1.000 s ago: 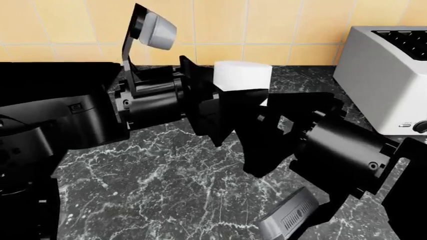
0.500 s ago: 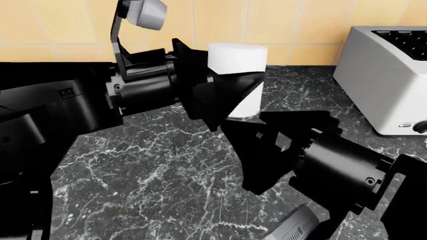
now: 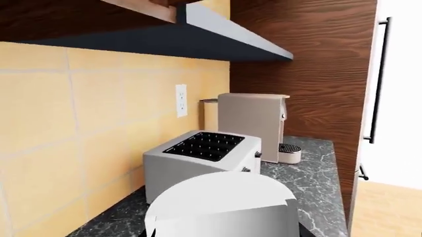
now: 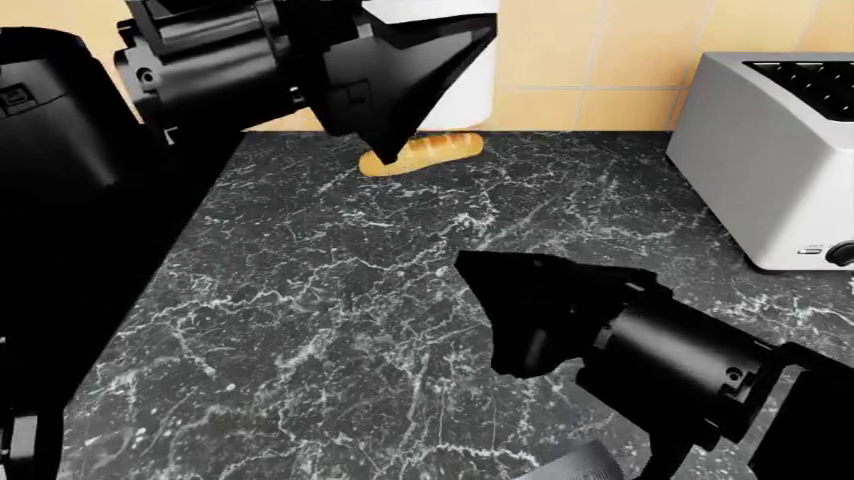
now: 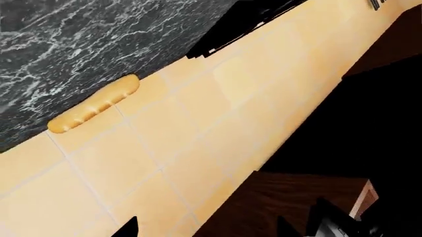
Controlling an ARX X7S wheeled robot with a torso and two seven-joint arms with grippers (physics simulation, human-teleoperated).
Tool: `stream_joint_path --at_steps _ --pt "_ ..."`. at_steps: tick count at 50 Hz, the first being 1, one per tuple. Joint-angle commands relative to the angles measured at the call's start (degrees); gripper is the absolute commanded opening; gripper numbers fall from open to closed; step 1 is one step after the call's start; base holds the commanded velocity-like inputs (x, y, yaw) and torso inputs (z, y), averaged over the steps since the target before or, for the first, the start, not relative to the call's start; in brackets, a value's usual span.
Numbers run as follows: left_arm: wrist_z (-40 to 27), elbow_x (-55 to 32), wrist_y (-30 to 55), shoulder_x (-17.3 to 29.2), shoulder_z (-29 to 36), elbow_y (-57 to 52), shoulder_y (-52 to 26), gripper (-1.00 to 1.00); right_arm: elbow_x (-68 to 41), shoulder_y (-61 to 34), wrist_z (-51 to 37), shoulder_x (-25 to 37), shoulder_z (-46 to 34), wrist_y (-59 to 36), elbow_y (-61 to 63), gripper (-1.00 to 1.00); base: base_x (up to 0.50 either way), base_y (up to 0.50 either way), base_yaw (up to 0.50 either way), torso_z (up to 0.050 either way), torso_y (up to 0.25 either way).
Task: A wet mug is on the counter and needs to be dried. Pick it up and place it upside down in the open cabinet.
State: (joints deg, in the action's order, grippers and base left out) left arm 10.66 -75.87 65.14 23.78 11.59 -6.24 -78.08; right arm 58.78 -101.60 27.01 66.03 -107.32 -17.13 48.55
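the left pincer (image 4: pixel 400 75), pinching the white mug (image 4: pixel 461 60), has risen clear of the desk (image 4: pixel 347 300). a bread roll (image 4: pixel 420 152) now shows below it. next comes the cabinet, i judge; the right pincer's (image 4: pixel 514 320) state i cannot tell.

Head cam looks down from up high at the counter (image 4: pixel 334 330), w/ tile wall at back. Left wrist cam sits low and close, facing along the counter (image 3: pixel 316 173) to the toaster (image 3: pixel 197 160). Right wrist cam is tilted, facing wall. Head & right wrist cams both show the bread roll (image 4: pixel 420 152) (image 5: pixel 92 104).
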Motion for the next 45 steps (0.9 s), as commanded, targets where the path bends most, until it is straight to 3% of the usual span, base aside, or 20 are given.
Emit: stream_joint_path --at_steps 1,6,9,12,16,20,29,45 --pt "0.1 1.0 -1.7 2.4 -1.4 -3.5 -1.0 -1.0 -13.6 8.9 -2.2 -1.7 4.3 -20.2 4.1 1.0 0.0 0.0 0.0 0.0 0.0" --pt "-1.5 0.9 -2.3 3.4 -2.3 -7.2 -0.4 -1.0 -24.3 13.8 -5.1 -6.2 12.0 -35.5 8.3 1.0 0.0 0.0 0.0 0.0 0.0" --pt "-3.0 -0.5 -2.2 3.8 -3.2 -9.9 0.5 -1.0 -33.9 17.6 -6.7 -10.4 22.2 -44.3 10.7 1.0 0.0 0.0 0.0 0.0 0.0" --pt "-4.6 -1.0 -2.6 4.2 -3.9 -13.0 1.6 -1.0 -41.1 24.7 -6.7 -15.6 37.3 -51.5 11.4 1.0 0.0 0.0 0.0 0.0 0.0" --pt "-6.4 -1.9 -3.0 4.8 -4.9 -16.6 3.1 -1.0 -40.7 34.0 -2.3 -23.2 53.1 -57.7 11.4 1.0 0.0 0.0 0.0 0.0 0.0" --pt "-7.9 -2.1 -3.2 5.0 -5.3 -18.8 3.1 -1.0 -37.9 37.8 1.5 -29.5 60.7 -62.0 11.3 1.0 0.0 0.0 0.0 0.0 0.002" --pt "-9.9 1.9 -5.2 6.4 -6.0 -24.4 3.5 -1.0 -36.9 41.2 4.3 -39.0 71.3 -68.7 10.0 1.0 0.0 0.0 0.0 0.0 0.0" --pt "-15.1 23.1 -15.3 5.5 -5.1 -25.2 -2.8 -1.0 -35.4 46.3 4.8 -42.2 73.6 -70.1 10.6 1.0 0.0 0.0 0.0 0.001 0.001"
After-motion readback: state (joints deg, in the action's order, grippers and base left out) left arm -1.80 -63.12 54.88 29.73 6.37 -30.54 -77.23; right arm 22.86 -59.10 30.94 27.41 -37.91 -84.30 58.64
